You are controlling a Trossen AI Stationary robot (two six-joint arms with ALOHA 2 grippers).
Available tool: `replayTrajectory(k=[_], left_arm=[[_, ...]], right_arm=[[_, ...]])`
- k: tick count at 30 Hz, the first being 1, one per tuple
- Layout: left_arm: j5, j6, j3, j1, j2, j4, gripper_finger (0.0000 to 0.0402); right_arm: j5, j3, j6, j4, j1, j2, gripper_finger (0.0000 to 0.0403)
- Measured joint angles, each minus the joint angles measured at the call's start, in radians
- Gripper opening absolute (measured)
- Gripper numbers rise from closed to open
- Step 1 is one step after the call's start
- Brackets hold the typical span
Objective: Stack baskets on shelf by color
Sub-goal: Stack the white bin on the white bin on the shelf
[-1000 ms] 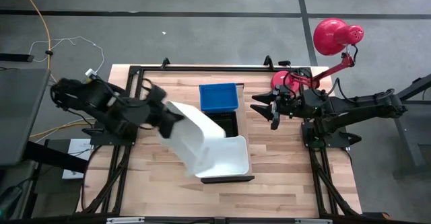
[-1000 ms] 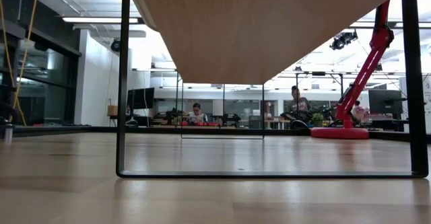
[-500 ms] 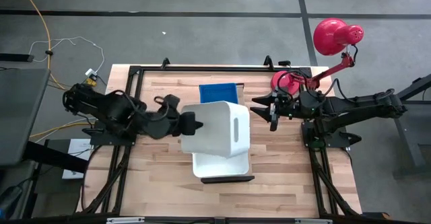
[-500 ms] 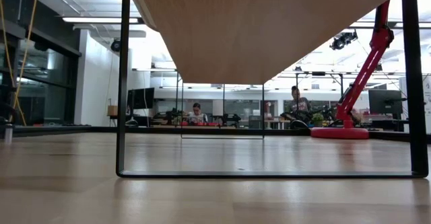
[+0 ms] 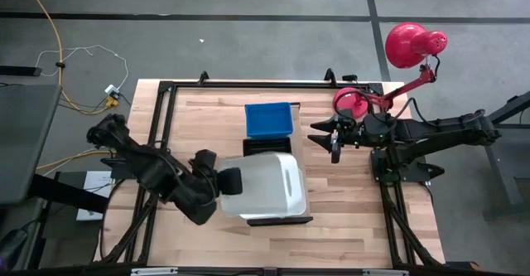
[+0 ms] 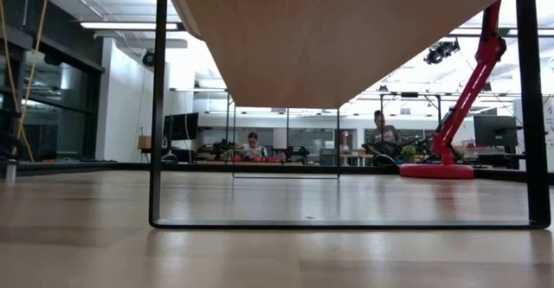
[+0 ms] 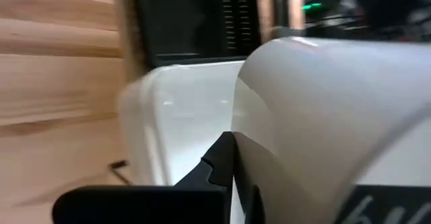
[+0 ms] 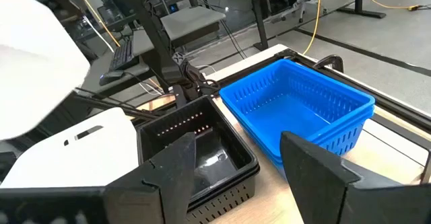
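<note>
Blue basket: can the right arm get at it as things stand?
Probably yes. The right hand hangs open beside the blue basket with nothing between them; the left hand is busy with a white basket.

The basket (image 5: 269, 181) just ahead of the left gripper (image 5: 234, 181) is plain white. Beyond it sits a black mesh basket (image 8: 202, 143), then a bright blue perforated basket (image 5: 269, 119). The table (image 5: 348, 189) is pale plank-patterned wood.

Open-plan lab or office: rows of desks (image 6: 260, 156) with monitors, seated people (image 6: 253, 144), ceiling strip lights (image 6: 130, 26).
</note>
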Motion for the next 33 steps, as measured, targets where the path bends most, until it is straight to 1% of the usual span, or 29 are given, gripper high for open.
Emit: replayTrajectory(k=[3,8,12,18,25,28,33], left_arm=[[0.026,-0.012,0.0,0.007,0.02,-0.047,0.0],[0.054,0.015,0.0,0.028,0.037,-0.046,0.0],[0.059,0.062,0.0,0.046,0.044,-0.045,0.0],[0.106,0.12,0.0,0.074,0.044,-0.041,0.0001],[0.107,0.126,0.0,0.087,0.044,-0.041,0.0002],[0.107,0.123,0.0,0.087,0.047,-0.041,0.0008],[0.13,0.116,0.0,0.092,0.054,-0.018,0.0031]], right_arm=[[0.0,0.0,0.017,-0.002,0.0,0.0,0.0204],[0.0,0.0,0.024,-0.011,0.0,0.0,0.0204],[0.0,0.0,0.024,-0.011,0.0,0.0,0.0204],[0.0,0.0,0.016,-0.013,0.0,0.0,0.0204],[0.0,0.0,0.013,-0.018,0.0,0.0,0.0204],[0.0,0.0,0.013,-0.022,0.0,0.0,0.0204],[0.001,0.0,0.008,-0.05,0.0,0.0,0.0204]])
